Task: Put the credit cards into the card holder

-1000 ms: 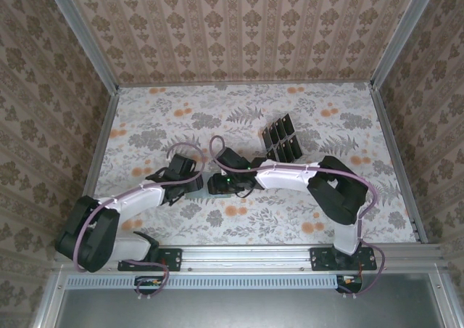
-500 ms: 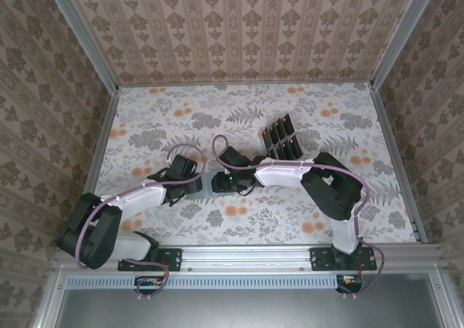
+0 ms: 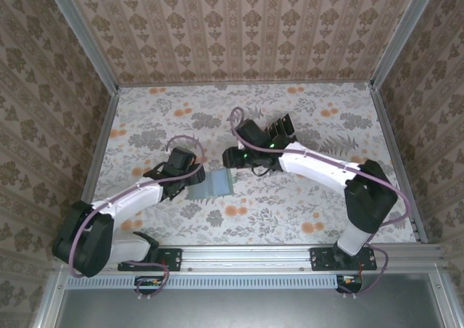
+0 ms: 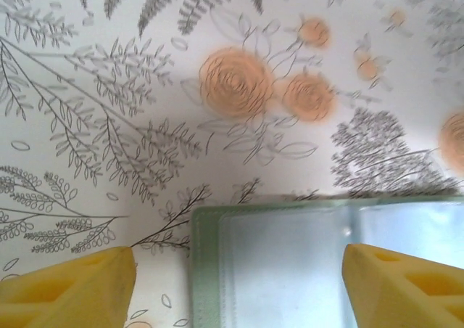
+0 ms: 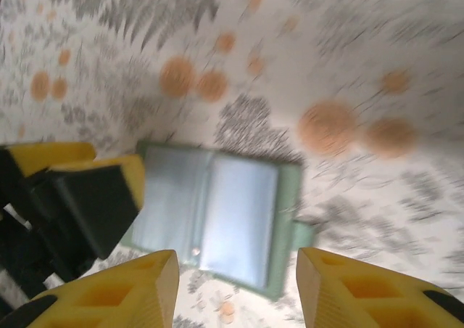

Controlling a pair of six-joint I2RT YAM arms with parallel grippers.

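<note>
While the card holder lies opened flat on the flowered bench, a little left of the middle and nearer the arms than the far wall, neither arm has a card in hand. From where I stand, its pale sleeves look bare, with no black showing in them, though the right wrist view is blurred.

The credit cards stand in a tilted black cluster further back and to the right, well apart from the holder. The right arm's wrist partly covers them.

The left gripper sits at the holder's left edge. Seen from its own wrist, the fingers are spread, one beyond the green border and the other over a sleeve, pinching nothing. Whether they press on the holder I cannot tell.

The right gripper hangs between the holder and the cards, its fingers apart and empty, with the holder lying open below them.

I take this for the fetching step — the holder is laid ready and a card has yet to be picked up. The next move calls for the right arm to reach the cluster, single out one thin card by its edge and close on it squarely without dragging its neighbours along. Then comes the fussy part — lining that edge up with a sleeve mouth while the left arm keeps the holder from sliding.
</note>
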